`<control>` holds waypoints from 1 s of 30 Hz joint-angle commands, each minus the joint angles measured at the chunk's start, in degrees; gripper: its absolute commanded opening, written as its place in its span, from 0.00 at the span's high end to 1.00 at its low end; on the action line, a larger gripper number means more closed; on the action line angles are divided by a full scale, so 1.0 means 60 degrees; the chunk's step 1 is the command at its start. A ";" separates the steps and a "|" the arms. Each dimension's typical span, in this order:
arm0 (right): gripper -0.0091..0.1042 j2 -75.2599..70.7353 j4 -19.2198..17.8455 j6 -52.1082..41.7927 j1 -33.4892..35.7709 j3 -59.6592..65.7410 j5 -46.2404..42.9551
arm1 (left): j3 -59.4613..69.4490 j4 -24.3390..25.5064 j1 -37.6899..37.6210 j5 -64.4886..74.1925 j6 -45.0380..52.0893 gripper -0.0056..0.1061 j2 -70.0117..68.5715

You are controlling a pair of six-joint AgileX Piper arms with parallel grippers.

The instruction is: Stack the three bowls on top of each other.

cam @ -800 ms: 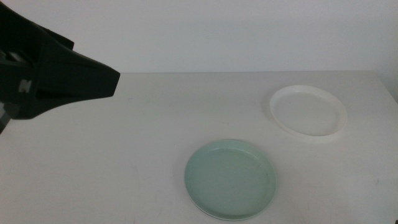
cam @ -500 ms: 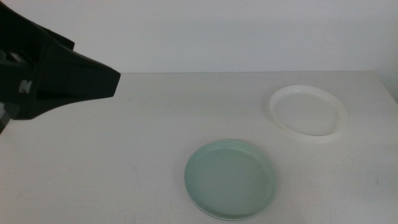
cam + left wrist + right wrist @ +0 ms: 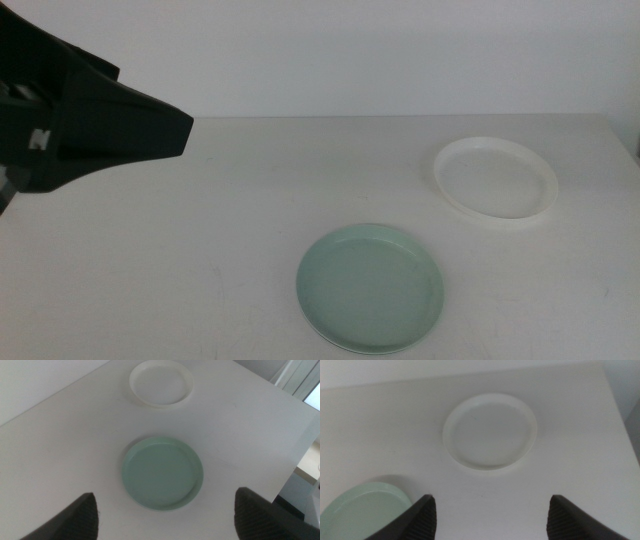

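The mint green bowl (image 3: pixel 370 288) lies on the white table near the front centre; it also shows in the left wrist view (image 3: pixel 162 472) and partly in the right wrist view (image 3: pixel 362 512). The white bowl (image 3: pixel 496 181) lies apart at the back right, also in the left wrist view (image 3: pixel 161 382) and the right wrist view (image 3: pixel 490 430). No grey bowl shows on its own. My left gripper (image 3: pixel 165 494) is open and empty, high above the table. My right gripper (image 3: pixel 491 497) is open and empty, above the table in front of the white bowl.
The left arm's dark body (image 3: pixel 90 120) fills the middle view's upper left. The table's right edge (image 3: pixel 295 450) drops off close to the green bowl in the left wrist view. A plain wall stands behind the table.
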 commanded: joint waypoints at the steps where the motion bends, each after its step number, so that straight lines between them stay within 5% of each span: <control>1: 0.42 0.1133 -0.0282 0.0194 -0.0064 -0.1268 -0.0046 | -0.0270 -0.0333 -0.0008 -0.0462 -0.0031 0.01 -0.0082; 7: 0.42 0.4348 -0.0971 0.0205 -0.0064 -0.3926 0.1330 | -0.0270 -0.0333 -0.0008 -0.0462 -0.0031 0.01 -0.0082; 19: 0.42 1.0423 -0.1143 0.0005 -0.0444 -1.0285 0.5265 | -0.0270 -0.0333 -0.0008 -0.0462 -0.0031 0.01 -0.0082; 30: 0.42 1.2862 -0.1180 -0.0377 -0.0751 -1.2482 0.5233 | -0.0270 -0.0321 -0.0008 -0.0462 -0.0031 0.01 -0.0082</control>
